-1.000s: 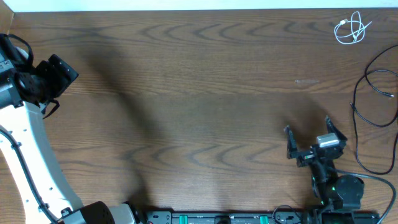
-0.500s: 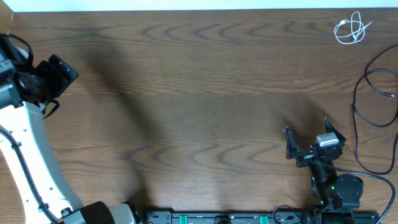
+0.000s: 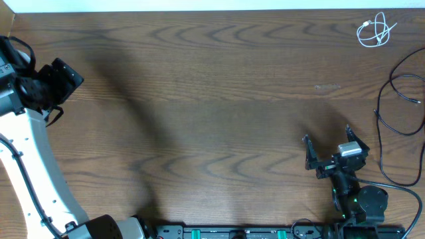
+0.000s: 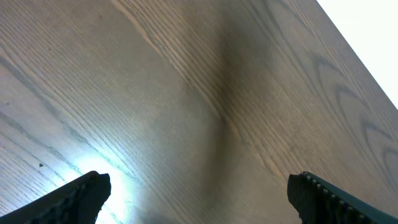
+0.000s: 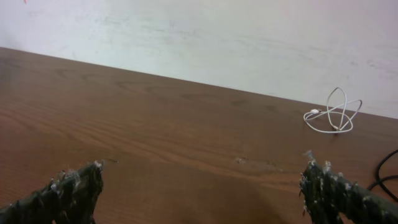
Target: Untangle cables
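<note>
The short white cable lies in a loose loop at the table's far right corner; the right wrist view shows the white cable ahead and to the right. The black cables wind in long loops along the right edge, apart from the white one, and a bit of black cable shows at that view's right border. My right gripper stands open over bare wood, left of the black cables. My left gripper is open over bare wood at the far left, holding nothing.
The left arm rises along the table's left side, its wrist near the far left corner. The right arm's base sits at the front right, with a thicker black cord running off to the right. A pale wall borders the far edge.
</note>
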Robot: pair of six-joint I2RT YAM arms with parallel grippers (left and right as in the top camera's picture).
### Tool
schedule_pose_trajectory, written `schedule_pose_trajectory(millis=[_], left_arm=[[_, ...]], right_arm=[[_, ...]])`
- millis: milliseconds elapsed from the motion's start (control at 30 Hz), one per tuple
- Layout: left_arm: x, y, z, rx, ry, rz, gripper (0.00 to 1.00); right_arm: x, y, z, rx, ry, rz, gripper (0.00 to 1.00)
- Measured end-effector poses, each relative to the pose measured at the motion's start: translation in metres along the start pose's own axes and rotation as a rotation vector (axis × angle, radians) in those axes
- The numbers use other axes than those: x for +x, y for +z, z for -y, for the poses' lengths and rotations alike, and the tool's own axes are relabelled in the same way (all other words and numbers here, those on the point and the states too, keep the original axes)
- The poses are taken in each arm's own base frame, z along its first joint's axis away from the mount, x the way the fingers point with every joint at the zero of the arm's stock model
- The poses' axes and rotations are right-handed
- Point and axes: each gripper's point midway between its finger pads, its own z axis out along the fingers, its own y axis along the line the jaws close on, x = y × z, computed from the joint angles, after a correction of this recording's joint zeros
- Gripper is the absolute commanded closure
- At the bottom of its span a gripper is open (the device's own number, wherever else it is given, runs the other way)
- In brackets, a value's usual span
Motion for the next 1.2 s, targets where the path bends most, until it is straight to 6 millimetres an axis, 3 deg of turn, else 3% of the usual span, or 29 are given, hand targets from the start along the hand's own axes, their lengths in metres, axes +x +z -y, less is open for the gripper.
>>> schedule_pose_trajectory(millis=[333, 533, 767, 900, 1200], left_arm=[[0.000, -0.001, 0.000, 0.001, 0.001, 0.001, 0.04], [0.009, -0.021, 0.009, -0.020, 0.070, 0.075, 0.04], [0.021, -0.046, 0.042, 0.131, 0.170, 0.343, 0.04], [0.041, -0.045, 0.058, 0.260, 0.214, 0.486, 0.04], [0.095, -0.036, 0.052, 0.445, 0.248, 0.667, 0.04]], right_arm=[[0.000, 0.000, 0.000, 0.000, 0.000, 0.000, 0.01], [0.000, 0.000, 0.000, 0.000, 0.000, 0.000, 0.01], [0.000, 0.000, 0.000, 0.000, 0.000, 0.000, 0.01], [0.000, 0.000, 0.000, 0.000, 0.000, 0.000, 0.01], [0.000, 0.000, 0.000, 0.000, 0.000, 0.000, 0.01]])
